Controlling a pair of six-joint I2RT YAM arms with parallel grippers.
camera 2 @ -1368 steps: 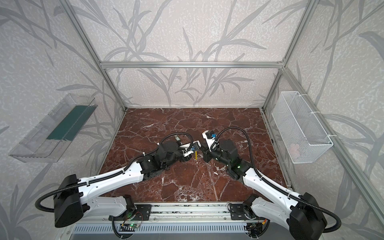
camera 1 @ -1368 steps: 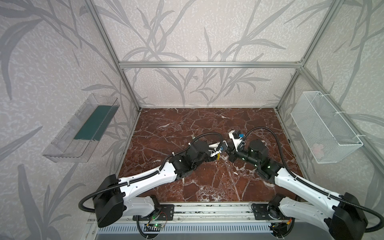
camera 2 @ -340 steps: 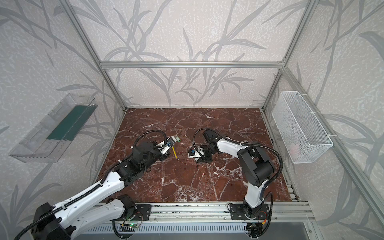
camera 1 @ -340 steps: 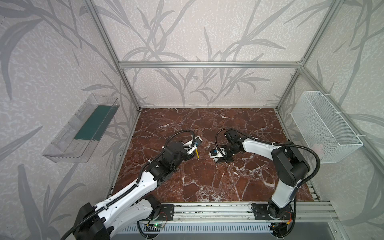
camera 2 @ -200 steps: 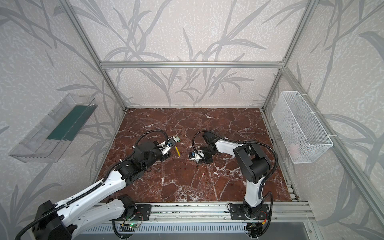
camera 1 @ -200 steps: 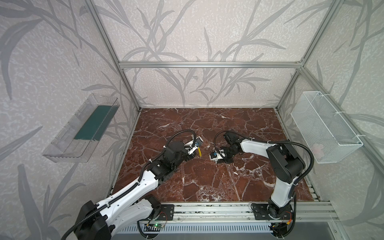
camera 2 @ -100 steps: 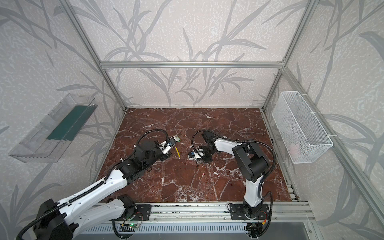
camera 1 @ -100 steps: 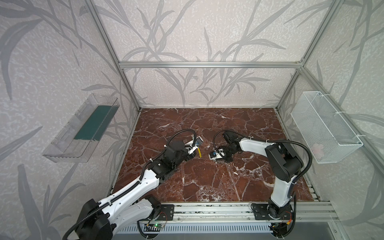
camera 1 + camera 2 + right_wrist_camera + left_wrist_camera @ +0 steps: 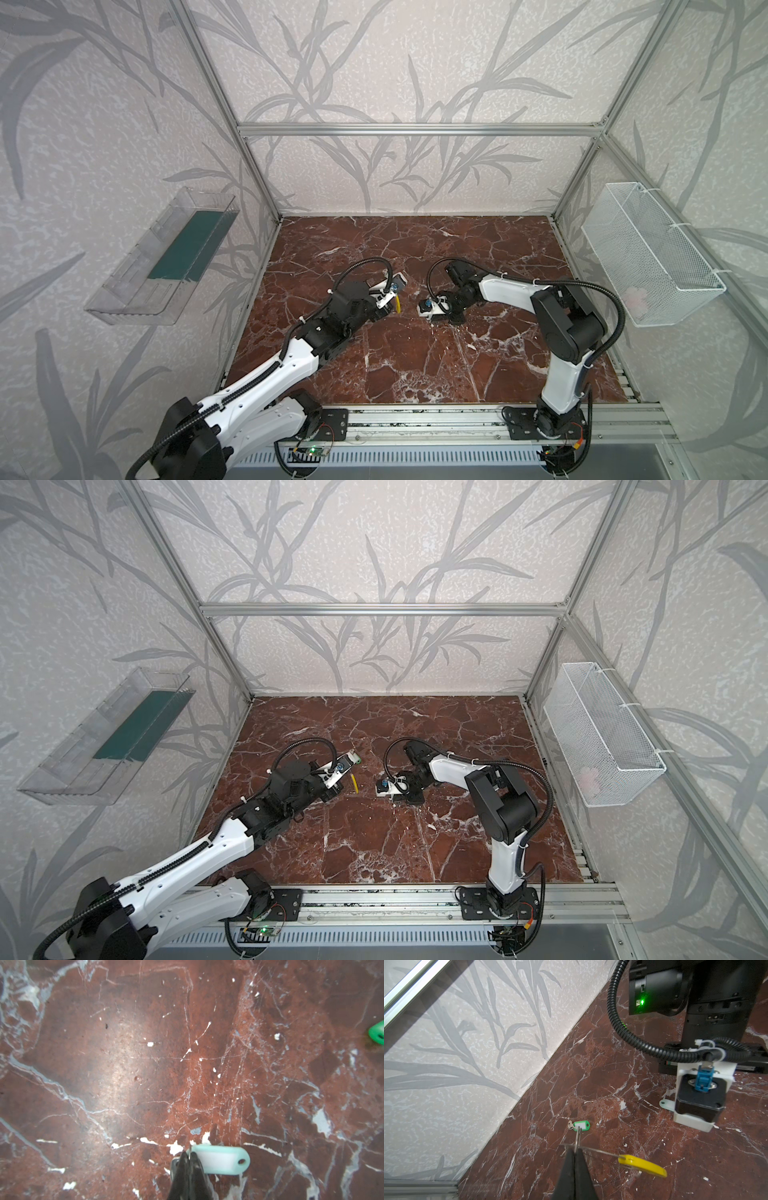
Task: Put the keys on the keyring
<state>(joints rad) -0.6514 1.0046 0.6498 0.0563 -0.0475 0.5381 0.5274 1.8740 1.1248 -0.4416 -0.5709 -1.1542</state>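
Mint key point(image 9: 220, 1160), pinched at its end by the closed right gripper point(image 9: 189, 1155), should rise slowly toward the keyring point(image 9: 641, 1165) clamped in the left gripper point(image 9: 575, 1150).

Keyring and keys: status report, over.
Left hand shut on thin grey metal keyring with yellow sleeve. Right hand shut on end of pale mint plastic-headed key, down on red marble table. Green plastic-headed key loose on table, unthreaded. Nothing in the way.
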